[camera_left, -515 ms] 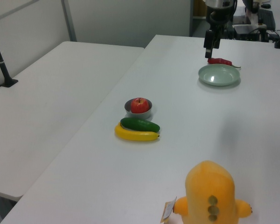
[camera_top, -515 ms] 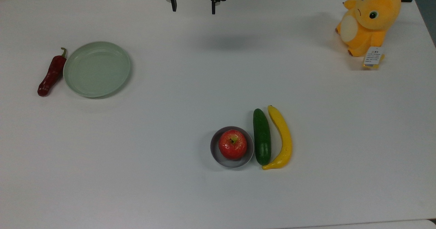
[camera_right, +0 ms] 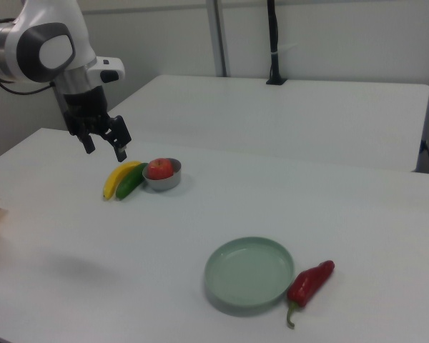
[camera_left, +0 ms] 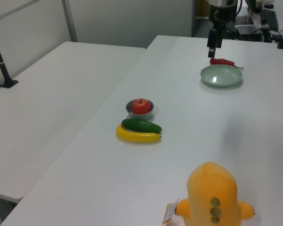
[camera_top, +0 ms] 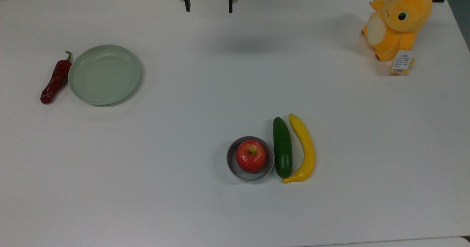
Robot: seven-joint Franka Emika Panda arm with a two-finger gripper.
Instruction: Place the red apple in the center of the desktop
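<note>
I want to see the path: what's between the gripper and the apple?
Top view: only bare desktop lies between the open gripper and the apple, which sits in a small bowl.

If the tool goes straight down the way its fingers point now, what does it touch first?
Probably bare desktop. The open tool hangs above empty white surface, apart from the red apple in its bowl; exact depth is unclear.

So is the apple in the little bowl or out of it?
In: the round red apple sits inside the small grey bowl, its rim ringing it.

Plush toy (camera_left: 213, 195) cut off below.
</note>
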